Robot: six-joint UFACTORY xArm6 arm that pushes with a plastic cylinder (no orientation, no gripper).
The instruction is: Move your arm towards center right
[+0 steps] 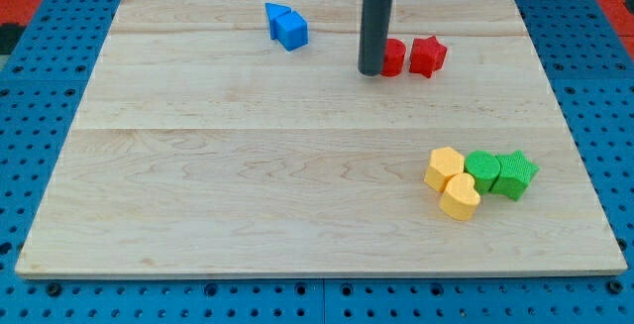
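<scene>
My tip (372,70) is the lower end of a dark rod that comes down from the view's top centre. It rests on the wooden board (248,165) right beside a red round block (394,57), on that block's left, touching or nearly so. A red star-shaped block (428,55) lies just to the right of the round one. The board's centre right lies below and to the right of my tip.
Two blue blocks (287,26) sit together at the top, left of my tip. At the lower right lie a yellow hexagonal block (445,167), a yellow rounded block (460,197), a green round block (483,169) and a green star-like block (516,174), clustered together.
</scene>
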